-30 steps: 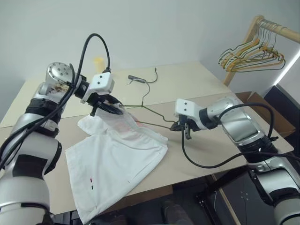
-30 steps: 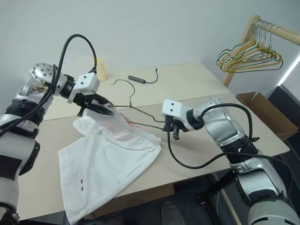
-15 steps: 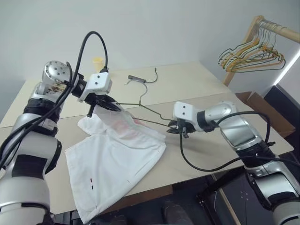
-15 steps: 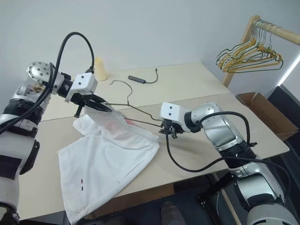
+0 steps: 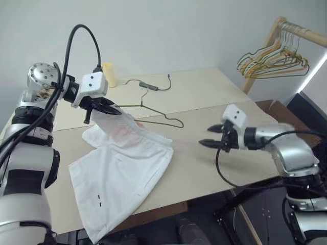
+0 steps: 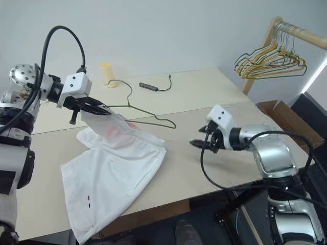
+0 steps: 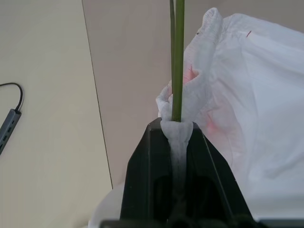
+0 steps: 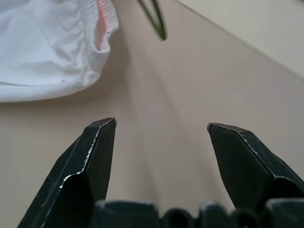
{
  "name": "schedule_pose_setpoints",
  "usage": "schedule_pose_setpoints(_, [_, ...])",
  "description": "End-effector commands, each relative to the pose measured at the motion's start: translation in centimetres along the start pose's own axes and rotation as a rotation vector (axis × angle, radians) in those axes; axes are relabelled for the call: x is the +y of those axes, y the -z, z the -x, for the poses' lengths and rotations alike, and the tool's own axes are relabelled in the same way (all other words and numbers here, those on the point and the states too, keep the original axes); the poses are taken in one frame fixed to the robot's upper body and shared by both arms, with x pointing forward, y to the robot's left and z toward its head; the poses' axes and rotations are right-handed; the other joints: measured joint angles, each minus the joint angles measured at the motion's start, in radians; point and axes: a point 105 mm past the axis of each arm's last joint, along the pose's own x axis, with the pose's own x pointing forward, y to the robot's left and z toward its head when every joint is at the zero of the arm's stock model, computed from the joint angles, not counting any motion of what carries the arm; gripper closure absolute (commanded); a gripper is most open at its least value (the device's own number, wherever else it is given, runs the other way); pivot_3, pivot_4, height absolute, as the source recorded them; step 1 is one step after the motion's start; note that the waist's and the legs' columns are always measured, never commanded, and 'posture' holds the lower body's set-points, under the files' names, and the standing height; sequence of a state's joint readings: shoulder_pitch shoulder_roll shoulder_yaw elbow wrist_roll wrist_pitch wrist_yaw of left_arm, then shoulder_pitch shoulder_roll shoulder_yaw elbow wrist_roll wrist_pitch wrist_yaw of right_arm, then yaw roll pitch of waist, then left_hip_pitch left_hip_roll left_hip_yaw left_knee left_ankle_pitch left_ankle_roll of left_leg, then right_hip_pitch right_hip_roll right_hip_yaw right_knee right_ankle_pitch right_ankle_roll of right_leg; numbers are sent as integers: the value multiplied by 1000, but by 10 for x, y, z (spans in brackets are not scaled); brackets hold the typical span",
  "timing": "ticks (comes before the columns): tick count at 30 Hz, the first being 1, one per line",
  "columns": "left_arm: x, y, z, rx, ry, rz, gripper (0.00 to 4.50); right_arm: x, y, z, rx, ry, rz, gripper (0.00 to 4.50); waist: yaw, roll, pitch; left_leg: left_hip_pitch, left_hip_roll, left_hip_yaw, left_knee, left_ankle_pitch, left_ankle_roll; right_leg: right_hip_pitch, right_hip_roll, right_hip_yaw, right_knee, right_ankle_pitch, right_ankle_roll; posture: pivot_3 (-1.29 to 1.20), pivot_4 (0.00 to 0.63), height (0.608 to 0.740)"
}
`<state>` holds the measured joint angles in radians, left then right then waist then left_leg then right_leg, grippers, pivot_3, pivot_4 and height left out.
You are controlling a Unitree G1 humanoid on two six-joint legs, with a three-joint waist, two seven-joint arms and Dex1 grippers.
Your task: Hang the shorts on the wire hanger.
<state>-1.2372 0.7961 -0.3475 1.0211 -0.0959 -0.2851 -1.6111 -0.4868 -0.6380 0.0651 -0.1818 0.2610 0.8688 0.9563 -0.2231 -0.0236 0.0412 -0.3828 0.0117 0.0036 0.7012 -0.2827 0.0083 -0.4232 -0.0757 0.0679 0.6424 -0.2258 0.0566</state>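
Fig.: my left gripper point(image 7: 176, 124), fingers point(image 7: 142, 166) pinched narrow on a fold of the shorts point(image 5: 125, 163) w/ the wire hanger point(image 5: 153, 111) caught in the same pinch; waist corner lifted off the desk point(image 5: 204, 97). Rest of shorts lies spread on desk, one leg draping over the near edge. Hanger runs from the pinch toward desk centre, hook toward far side near a cable point(image 5: 153, 86). My right gripper point(image 5: 210, 136): fingers point(image 8: 95, 156) spread wide, holding nothing, hovering above bare desk, apart from hanger tip and shorts. Open room: bare desk between shorts and right gripper. Clothes rack w/ hanger bunch point(image 5: 273, 58) stands past desk's far right corner.
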Motion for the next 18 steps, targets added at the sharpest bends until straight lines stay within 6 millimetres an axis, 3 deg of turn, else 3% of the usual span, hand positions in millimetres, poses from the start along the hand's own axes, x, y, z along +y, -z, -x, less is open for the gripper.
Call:
schedule_pose_setpoints(1, [8, -11, 10, -21, -41, -42, 4488, 22, 1, -23, -34, -32, -98, 900, -9, 0, 0, 0, 0, 0, 0, 0, 0, 0, 0, 0, 1, 0, 0, -208, 0, 740])
schedule_pose_setpoints(6, [7, -11, 9, -28, -42, -41, 4488, 37, 8, -55, -41, -18, -214, 900, -14, 0, 0, 0, -1, 0, 2, 0, 0, 0, 0, 1, 3, 0, 0, -207, 0, 740])
schedule_pose_setpoints(12, [6, -10, 8, -29, -40, -41, 4488, 44, 1, -69, -74, -46, -270, 900, -12, 0, 0, -1, -1, -1, 2, 0, 0, -1, -1, 0, 4, 0, 0, -200, 0, 740])
schedule_pose_setpoints(15, [5, -10, 8, -39, -44, -39, 4488, 45, -1, -74, -75, -60, -273, 1480, -13, 0, 0, -1, -1, -1, 2, 0, 0, -1, -1, 0, 4, 0, 1, -195, 0, 740])
schedule_pose_setpoints(18, [5, -10, 9, -42, -47, -39, 4488, 44, -1, -78, -69, -60, -303, 2529, -13, 0, 0, -1, -1, -1, 2, 0, 1, -1, -1, 0, 4, 0, 1, -192, 0, 740])
